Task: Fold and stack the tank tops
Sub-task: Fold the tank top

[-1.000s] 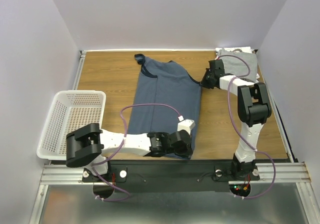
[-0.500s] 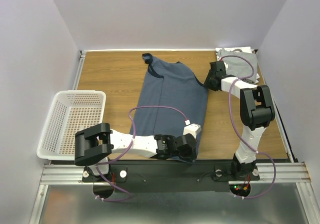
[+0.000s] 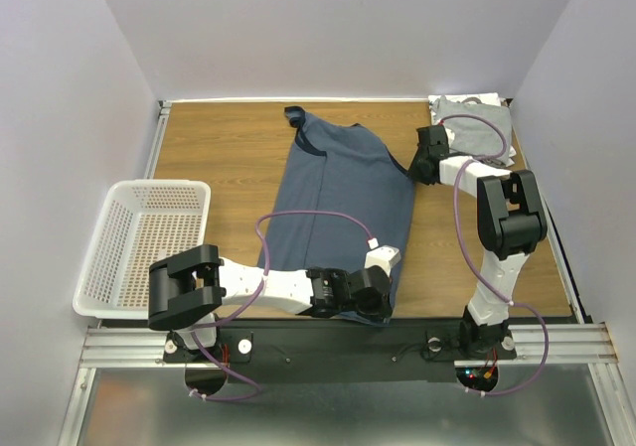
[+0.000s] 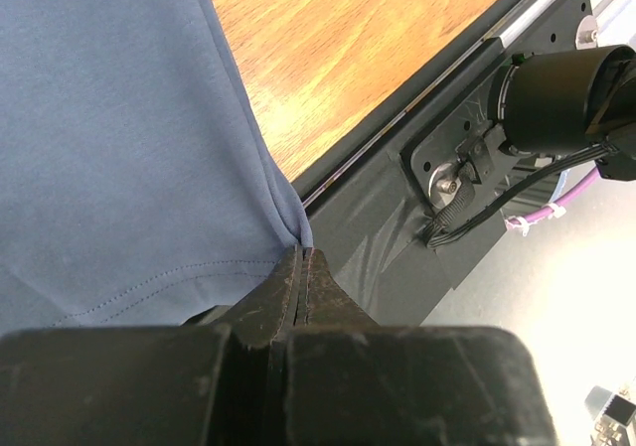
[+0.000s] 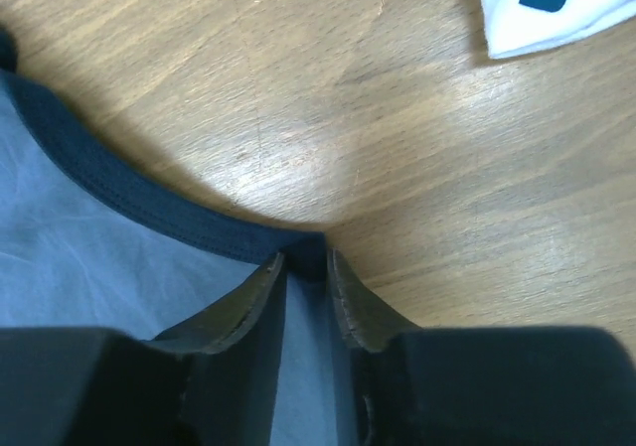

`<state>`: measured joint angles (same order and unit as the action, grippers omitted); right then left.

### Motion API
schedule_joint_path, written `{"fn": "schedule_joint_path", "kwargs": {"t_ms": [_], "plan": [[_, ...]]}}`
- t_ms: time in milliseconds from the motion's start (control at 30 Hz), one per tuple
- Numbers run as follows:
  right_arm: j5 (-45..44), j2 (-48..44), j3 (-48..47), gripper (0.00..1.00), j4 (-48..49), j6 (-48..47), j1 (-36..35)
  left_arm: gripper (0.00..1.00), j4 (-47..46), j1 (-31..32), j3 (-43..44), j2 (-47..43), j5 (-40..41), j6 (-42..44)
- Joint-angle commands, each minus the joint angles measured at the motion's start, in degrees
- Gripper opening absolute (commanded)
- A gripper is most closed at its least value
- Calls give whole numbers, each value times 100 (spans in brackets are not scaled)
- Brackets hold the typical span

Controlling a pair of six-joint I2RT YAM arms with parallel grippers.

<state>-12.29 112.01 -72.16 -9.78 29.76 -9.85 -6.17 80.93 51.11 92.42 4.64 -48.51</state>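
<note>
The slate-blue tank top (image 3: 338,198) has slid right; left hand (image 4: 301,257) pinches its near corner, right hand (image 5: 303,257) straddles the navy trim (image 5: 119,193), grip unclear.

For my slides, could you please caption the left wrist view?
Left claw pinches a corner of the slate-blue tank top at the table edge.

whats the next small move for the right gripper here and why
Probably close the right gripper on the navy trim of the blue tank top: its jaws straddle it slightly apart, while the left gripper pinches the hem corner shut.
</note>
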Motion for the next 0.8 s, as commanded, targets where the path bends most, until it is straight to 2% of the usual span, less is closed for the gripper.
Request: {"fn": "schedule_joint_path", "kwargs": {"t_ms": [0,333,567,767], "plan": [[-142,-91,-61,27,126,56,-9,0,-147,37,57,-146,-7,35],[-466,-390,-123,7,47,-49,9,0,-112,-41,-136,-522,317,-79],[-115,-601,-483,1,-190,-23,-87,0,-156,-375,-699,-1182,573,-325],[16,-233,-1158,0,-384,161,-412,0,-86,-674,-1286,-1692,713,-676]]}}
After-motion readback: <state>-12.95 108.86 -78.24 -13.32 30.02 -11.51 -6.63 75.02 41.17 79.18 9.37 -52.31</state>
